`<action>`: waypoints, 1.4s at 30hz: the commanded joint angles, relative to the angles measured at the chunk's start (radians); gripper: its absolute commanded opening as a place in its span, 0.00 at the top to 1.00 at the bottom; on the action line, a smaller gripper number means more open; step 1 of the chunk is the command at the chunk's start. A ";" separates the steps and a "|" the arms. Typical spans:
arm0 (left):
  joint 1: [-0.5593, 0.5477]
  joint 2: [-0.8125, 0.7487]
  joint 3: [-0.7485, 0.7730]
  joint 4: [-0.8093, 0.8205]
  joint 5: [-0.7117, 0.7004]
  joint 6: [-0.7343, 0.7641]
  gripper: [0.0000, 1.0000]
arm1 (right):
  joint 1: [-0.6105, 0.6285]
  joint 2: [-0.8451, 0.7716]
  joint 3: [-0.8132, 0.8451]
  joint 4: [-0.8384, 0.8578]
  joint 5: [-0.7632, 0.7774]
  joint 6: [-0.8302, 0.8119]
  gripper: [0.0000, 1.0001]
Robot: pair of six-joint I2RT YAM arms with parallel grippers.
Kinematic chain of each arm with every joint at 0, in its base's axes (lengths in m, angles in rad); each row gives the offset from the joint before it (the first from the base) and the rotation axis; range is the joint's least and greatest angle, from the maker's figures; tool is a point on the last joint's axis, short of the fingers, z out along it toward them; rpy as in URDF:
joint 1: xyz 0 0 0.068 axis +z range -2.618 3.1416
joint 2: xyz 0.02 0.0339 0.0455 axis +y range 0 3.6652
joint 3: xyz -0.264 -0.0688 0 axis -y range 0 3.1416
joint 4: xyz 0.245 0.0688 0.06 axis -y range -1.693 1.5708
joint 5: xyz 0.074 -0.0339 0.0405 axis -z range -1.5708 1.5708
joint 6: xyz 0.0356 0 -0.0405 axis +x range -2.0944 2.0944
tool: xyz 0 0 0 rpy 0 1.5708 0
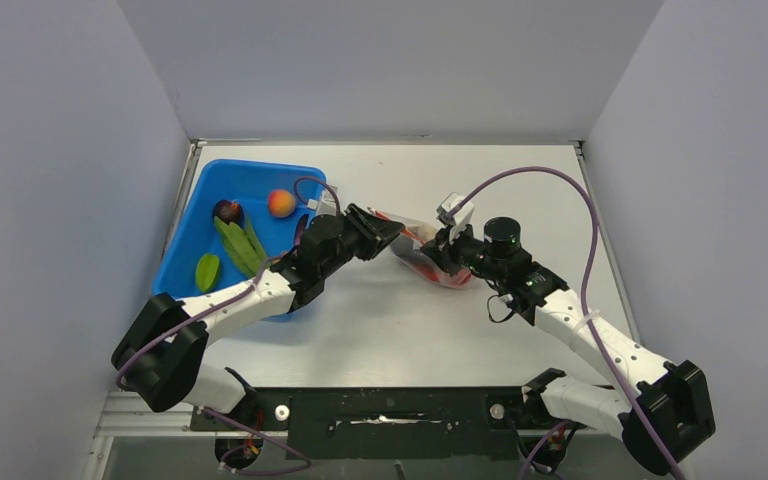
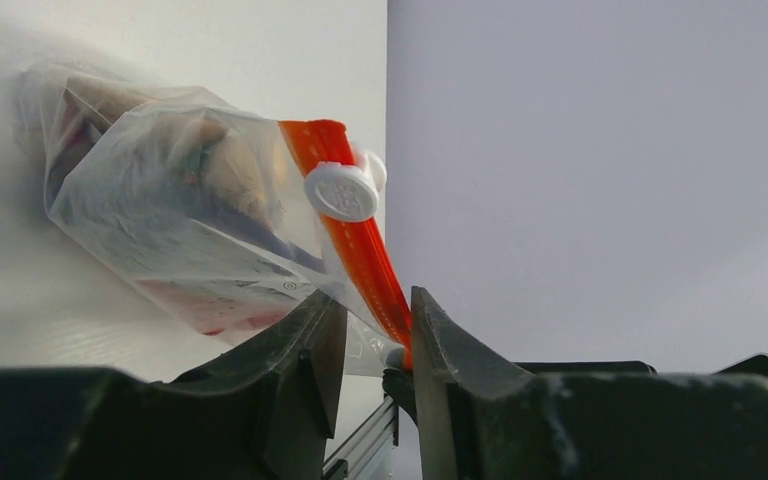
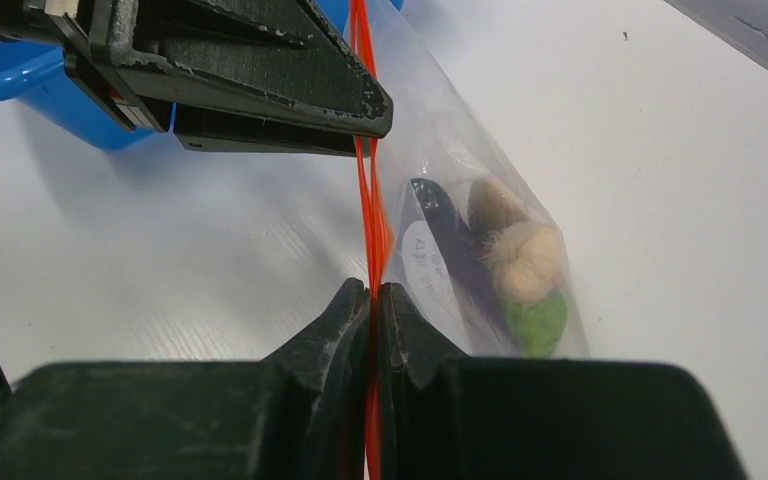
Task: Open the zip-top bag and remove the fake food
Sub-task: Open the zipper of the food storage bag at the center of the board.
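The zip-top bag (image 1: 428, 256) is held up off the table between both arms, its orange-red zipper strip (image 2: 360, 250) stretched taut. A white slider (image 2: 341, 191) sits on the strip. Fake food shows through the clear film: a green bumpy ball (image 3: 538, 322), a white mushroom (image 3: 525, 258) and a dark purple piece (image 3: 440, 220). My right gripper (image 3: 372, 290) is shut on the strip at one end (image 1: 442, 248). My left gripper (image 2: 375, 300) straddles the bag's other corner with a gap between its jaws; the strip lies against one finger only (image 1: 390, 232).
A blue bin (image 1: 185, 250) stands at the left, just behind the left arm. It holds an orange-pink peach (image 1: 281, 203), long green pods (image 1: 238, 245), a dark round piece (image 1: 227, 211) and a green leaf-shaped piece (image 1: 207, 271). Grey walls enclose the table.
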State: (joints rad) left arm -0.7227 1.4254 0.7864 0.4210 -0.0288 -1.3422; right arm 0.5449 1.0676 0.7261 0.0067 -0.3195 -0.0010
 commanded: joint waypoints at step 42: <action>0.002 -0.003 0.022 0.106 0.051 0.000 0.72 | 0.007 -0.001 0.006 0.064 0.037 0.008 0.96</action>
State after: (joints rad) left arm -0.7227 1.4536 0.7956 0.4610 0.0277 -1.3571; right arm 0.5449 1.0679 0.7212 0.0101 -0.2951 0.0048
